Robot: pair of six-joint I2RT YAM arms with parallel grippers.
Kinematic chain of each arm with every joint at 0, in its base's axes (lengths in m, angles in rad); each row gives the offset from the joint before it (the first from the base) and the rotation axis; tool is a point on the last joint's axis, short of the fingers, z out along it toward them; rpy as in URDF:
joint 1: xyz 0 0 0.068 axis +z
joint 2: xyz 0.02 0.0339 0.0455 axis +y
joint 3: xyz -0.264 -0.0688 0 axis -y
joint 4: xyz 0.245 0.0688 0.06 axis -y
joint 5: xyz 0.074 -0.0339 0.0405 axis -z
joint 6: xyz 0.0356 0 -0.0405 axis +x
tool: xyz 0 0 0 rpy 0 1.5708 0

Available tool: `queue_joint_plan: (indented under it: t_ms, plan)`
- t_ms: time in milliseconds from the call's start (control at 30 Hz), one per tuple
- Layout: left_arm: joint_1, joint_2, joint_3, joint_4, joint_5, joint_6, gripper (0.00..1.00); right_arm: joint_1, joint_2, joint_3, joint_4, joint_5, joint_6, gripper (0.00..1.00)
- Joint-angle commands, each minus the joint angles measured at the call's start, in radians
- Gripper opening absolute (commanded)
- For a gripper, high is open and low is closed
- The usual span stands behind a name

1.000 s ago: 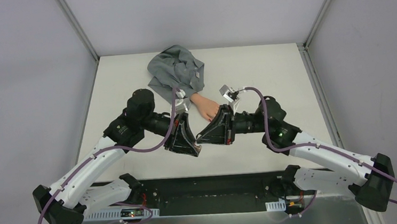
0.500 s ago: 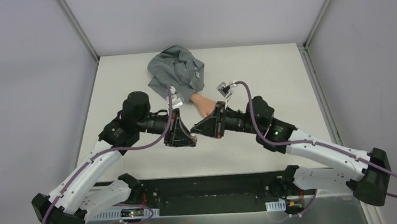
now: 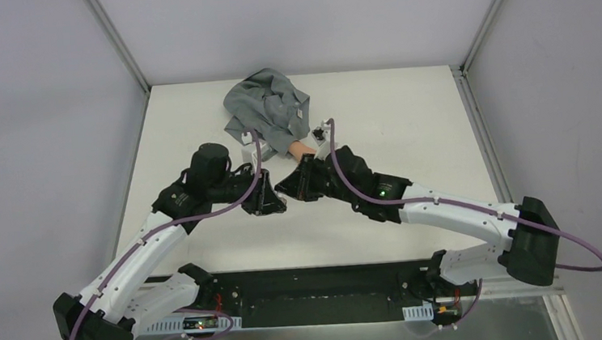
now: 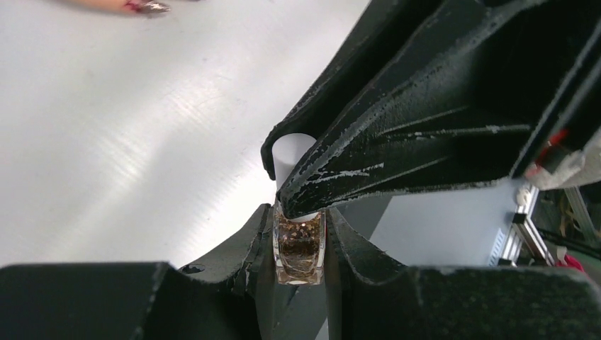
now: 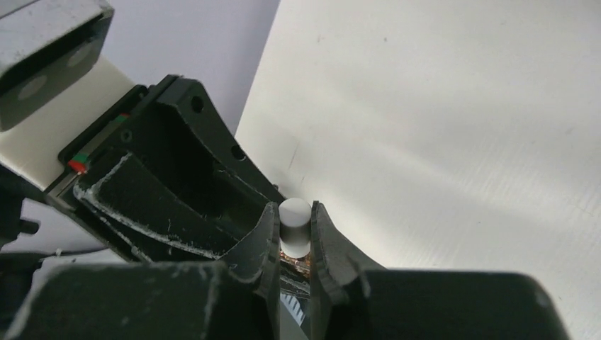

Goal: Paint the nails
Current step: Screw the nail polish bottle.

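The flat white table [image 3: 407,121] carries everything here, and 2 white-and-black robot arms reach in over it from the near edge: the left arm [image 3: 150,247] and the right arm [image 3: 447,211], their wrists meeting near the middle. Toward the far side lies a crumpled grey fabric sleeve [image 3: 264,108]. A peach-coloured fake hand [image 3: 300,147] pokes out of it toward the arms, mostly hidden from above by the right wrist.

The left gripper [image 4: 299,234] is clenched on a small glass bottle of brown glittery polish [image 4: 299,244], its 2 black fingers pressed against the bottle's sides and holding it clear of the table. The right gripper [image 5: 293,227] meets it from the opposite side, and its fingers are clamped on the bottle's white cylindrical cap [image 5: 294,216], which sits on the bottle's neck.

The nails [image 4: 145,6] show only as 1 dark red pointed tip at the upper edge of the left wrist view, lying on the table well apart from the bottle. From above they are hidden behind the right gripper.
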Motion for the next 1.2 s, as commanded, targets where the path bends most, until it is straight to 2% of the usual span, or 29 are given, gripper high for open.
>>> queue_joint_plan:
  t_ms: [0, 167, 367, 433, 567, 633, 733, 800, 900, 1033, 1167]
  plan:
    - [0.023, 0.008, 0.042, 0.290, -0.100, -0.031, 0.00, 0.118, 0.103, 0.045, -0.172, -0.026, 0.105, 0.00]
    - [0.023, 0.015, 0.042, 0.289, -0.099, -0.032, 0.00, 0.134, 0.130, 0.072, -0.122, 0.038, 0.130, 0.00]
    - [0.023, 0.001, 0.046, 0.289, -0.069, -0.017, 0.00, 0.133, 0.054, 0.068, -0.109, 0.130, 0.093, 0.02]
    - [0.023, -0.004, 0.049, 0.289, -0.050, -0.013, 0.00, 0.131, 0.012, 0.062, -0.109, 0.165, 0.062, 0.09]
    - [0.023, -0.006, 0.058, 0.291, 0.017, 0.001, 0.00, 0.128, -0.095, 0.025, -0.109, 0.232, 0.002, 0.36]
    - [0.023, -0.006, 0.066, 0.294, 0.060, 0.005, 0.00, 0.123, -0.149, -0.009, -0.111, 0.258, -0.013, 0.47]
    - [0.023, -0.008, 0.074, 0.298, 0.128, 0.016, 0.00, 0.088, -0.233, -0.051, -0.113, 0.247, -0.030, 0.53]
    - [0.023, -0.009, 0.080, 0.298, 0.172, 0.023, 0.00, 0.038, -0.282, -0.073, -0.125, 0.198, -0.028, 0.56]
    - [0.019, -0.005, 0.087, 0.301, 0.254, 0.030, 0.00, -0.049, -0.346, -0.116, -0.093, 0.029, -0.051, 0.59]
    - [-0.003, 0.013, 0.103, 0.303, 0.392, 0.041, 0.00, -0.149, -0.412, -0.167, 0.040, -0.239, -0.092, 0.64]
    - [-0.040, 0.030, 0.112, 0.304, 0.489, 0.043, 0.00, -0.193, -0.438, -0.193, 0.185, -0.475, -0.127, 0.67]
